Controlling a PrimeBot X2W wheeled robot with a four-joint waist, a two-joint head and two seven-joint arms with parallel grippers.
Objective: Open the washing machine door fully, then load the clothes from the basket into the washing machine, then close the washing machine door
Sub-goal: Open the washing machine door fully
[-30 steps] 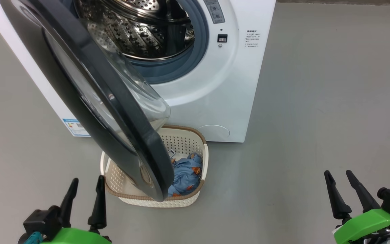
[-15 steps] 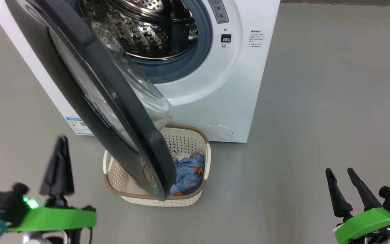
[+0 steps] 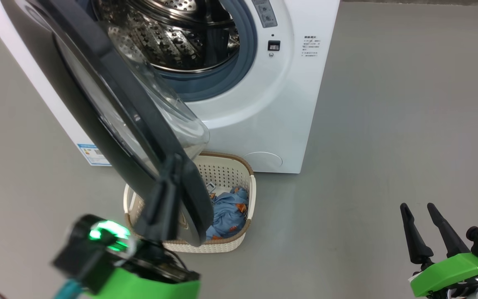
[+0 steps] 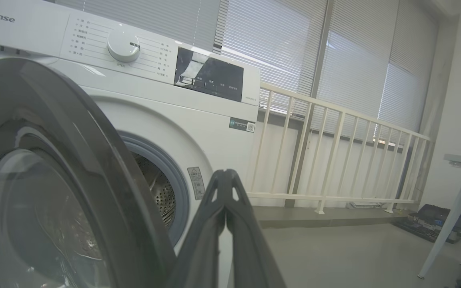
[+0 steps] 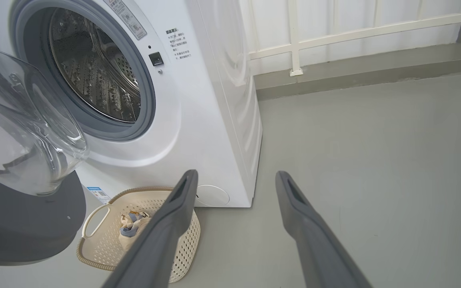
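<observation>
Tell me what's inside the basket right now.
In the basket, a crumpled light blue garment with orange prints shows, and the right wrist view adds some cream cloth. The washing machine door covers the basket's left half in the head view, so anything there is hidden.

all views face washer [image 3: 264,104], seemingly close

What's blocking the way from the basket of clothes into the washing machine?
The half-open washing machine door hangs over the basket, covering much of it and partly crossing the path from the clothes up to the drum.
</observation>
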